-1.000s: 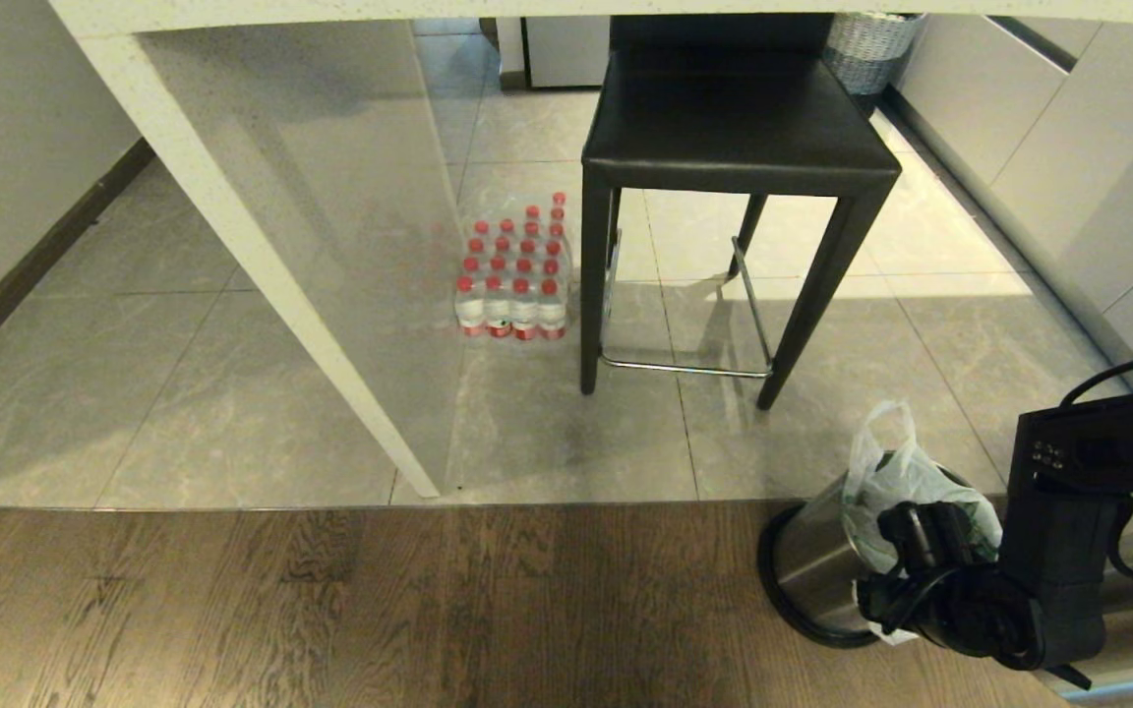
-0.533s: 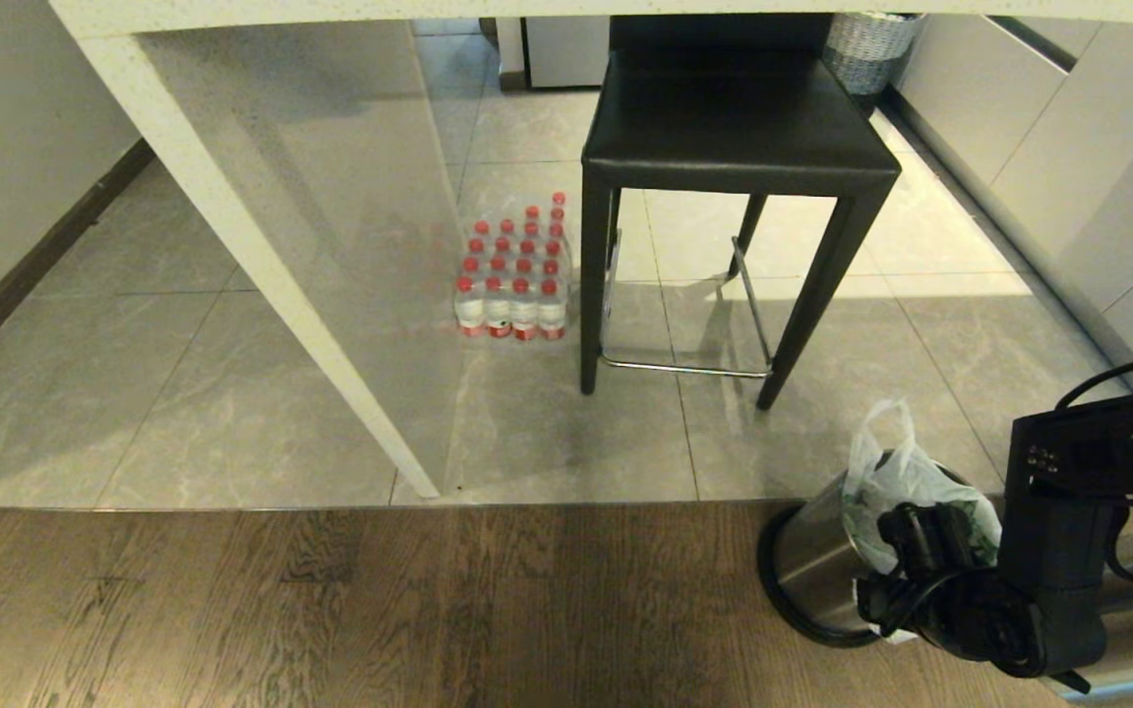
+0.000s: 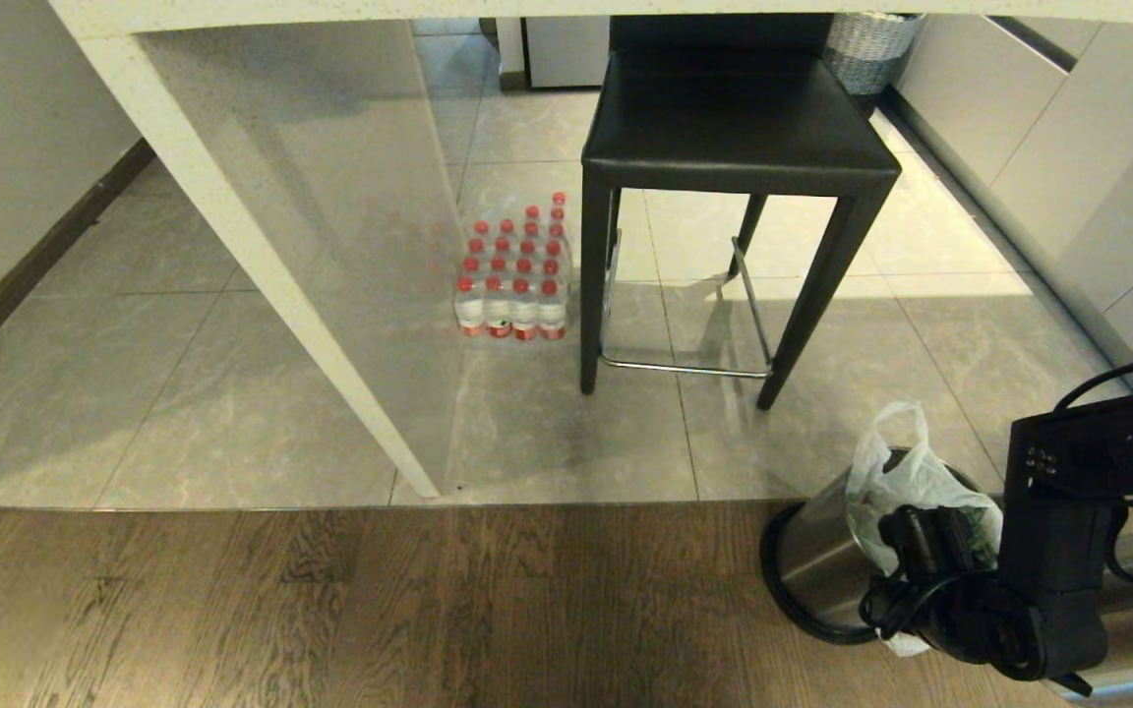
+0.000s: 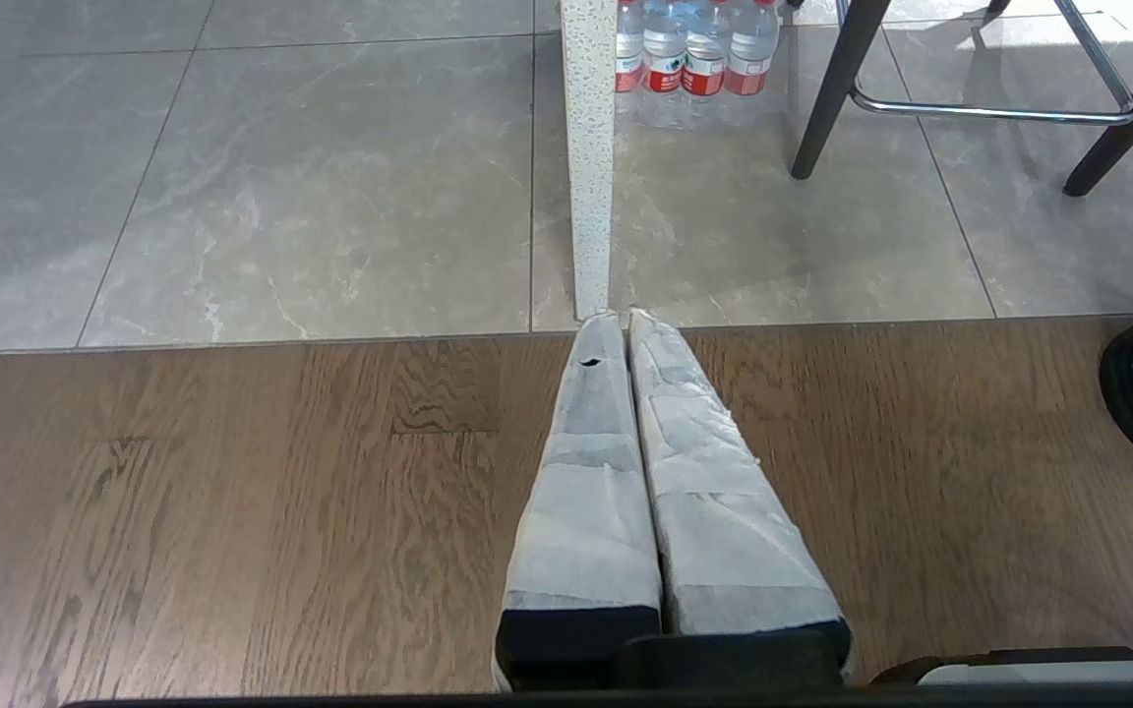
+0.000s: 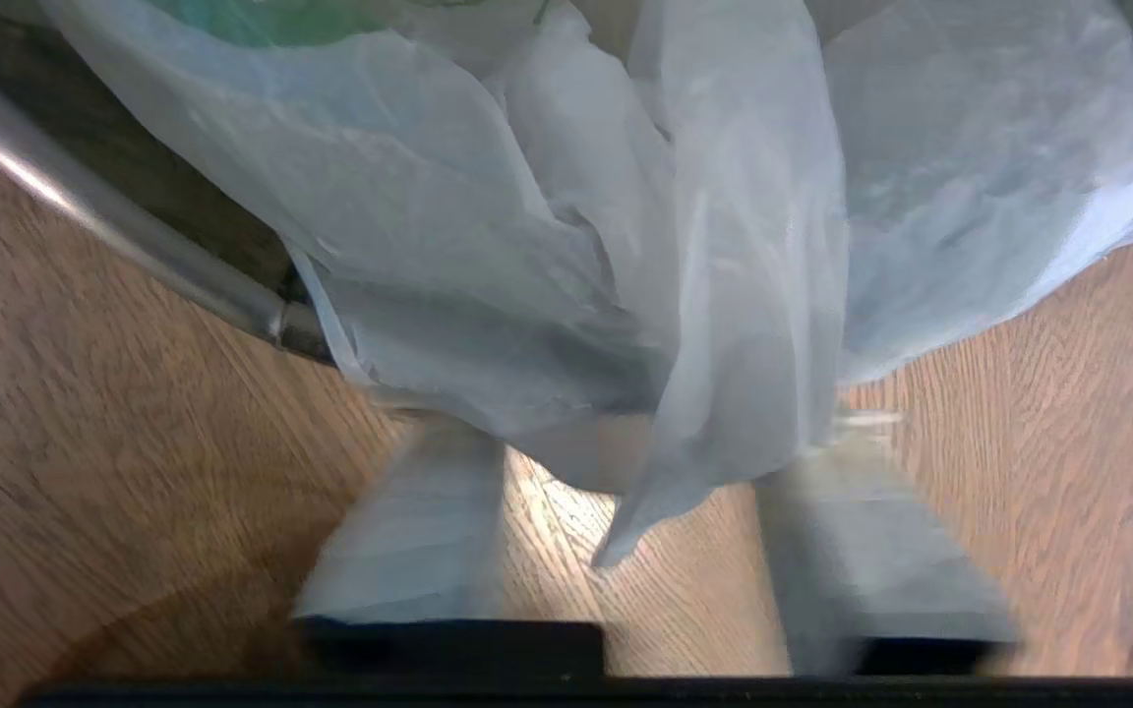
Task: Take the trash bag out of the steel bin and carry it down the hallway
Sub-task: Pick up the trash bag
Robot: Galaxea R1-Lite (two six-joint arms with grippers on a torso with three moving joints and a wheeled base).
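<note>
The right gripper (image 5: 640,442), at five o'clock, has its fingers part-open around the trash bag (image 5: 566,256) hanging from the steel bin (image 3: 812,560); the left gripper (image 4: 618,320) is pressed closed.

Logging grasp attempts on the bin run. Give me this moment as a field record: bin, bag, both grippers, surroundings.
steel bin: on the wood floor, at the robot's right, beside the tile edge
trash bag: in the bin, one loop handle sticking up above the rim
right gripper: at the bin, fingers apart with a fold of bag hanging between them; not clamped
left gripper: fingers together, empty, pointing over the wood floor, away from the bin
stool: on the tiles beyond the bin
bottle pack: left of the stool
</note>
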